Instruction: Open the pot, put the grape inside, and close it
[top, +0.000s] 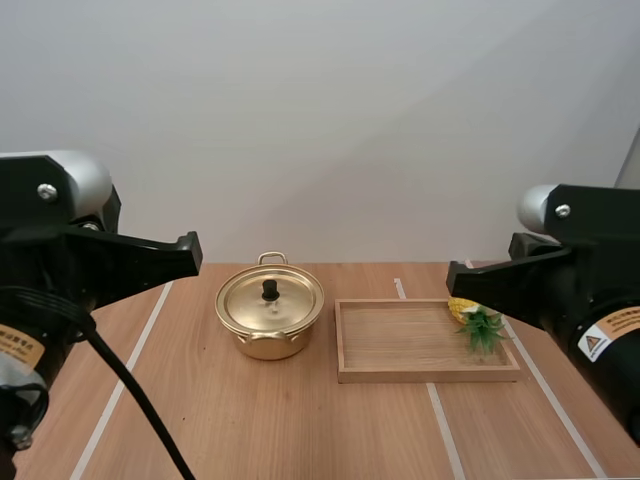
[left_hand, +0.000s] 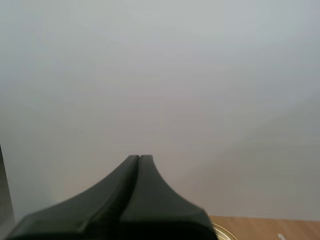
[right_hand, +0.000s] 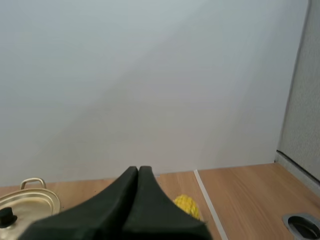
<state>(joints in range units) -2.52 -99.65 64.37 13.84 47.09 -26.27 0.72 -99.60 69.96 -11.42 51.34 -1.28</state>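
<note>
A gold pot (top: 268, 318) with its lid on and a black knob (top: 270, 290) stands at the table's middle. Right of it lies a wooden tray (top: 400, 345). At the tray's right end rests a small yellow fruit with green leaves (top: 472, 316). My left gripper (top: 193, 252) hangs high at the left, well above and left of the pot. In the left wrist view its fingers (left_hand: 139, 157) lie together as one wedge, shut on nothing, with the pot's rim (left_hand: 226, 233) beside them. My right gripper (top: 455, 274) hovers above the tray's right end, shut (right_hand: 138, 168).
White tape lines (top: 120, 385) run along the wooden tabletop on both sides and through its middle. A plain pale wall stands behind the table. A round metal grommet (right_hand: 302, 225) sits in the table at the far right.
</note>
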